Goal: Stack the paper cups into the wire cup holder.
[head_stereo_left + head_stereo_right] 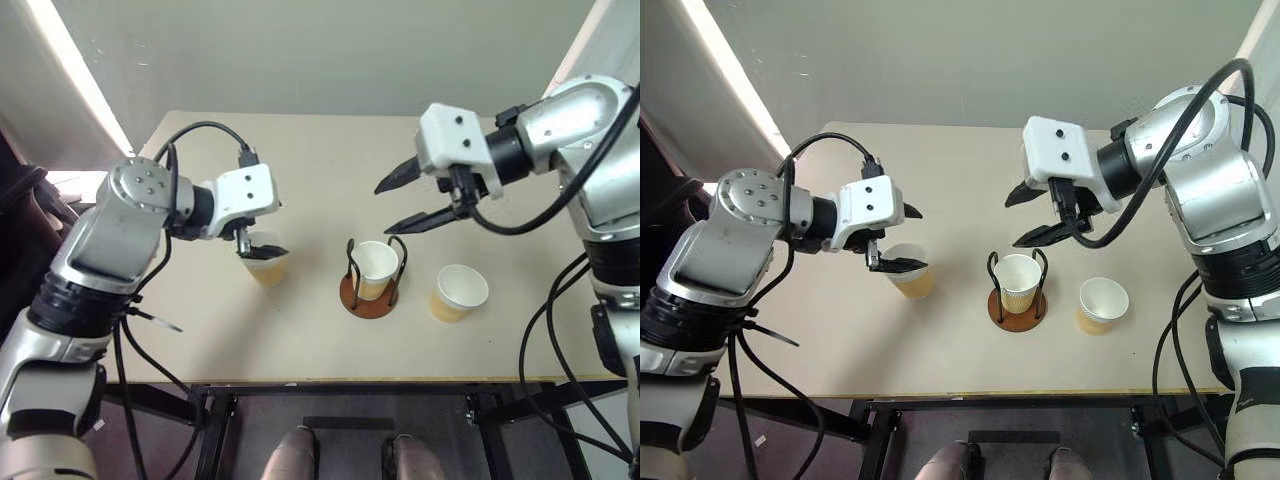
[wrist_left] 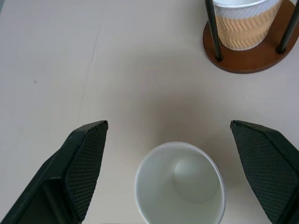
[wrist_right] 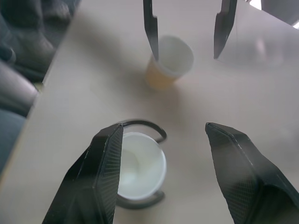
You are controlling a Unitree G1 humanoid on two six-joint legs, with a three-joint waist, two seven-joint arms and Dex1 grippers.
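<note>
Left gripper (image 1: 262, 247) spread above a paper cup (image 1: 266, 268) at nine o'clock of the holder (image 1: 371, 291); right gripper (image 1: 410, 200) spread above it.

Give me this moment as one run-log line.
left gripper: open, over left cup | right gripper: open, empty, above holder | holder: one cup | right cup: on table

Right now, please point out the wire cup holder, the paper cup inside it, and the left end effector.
round brown-based wire cup holder (image 1: 352, 297): left eye view, base disc.
tan paper cup inside it (image 1: 376, 262): left eye view, white interior.
left end effector (image 2: 169, 173): left wrist view, midway between fingertips.
</note>
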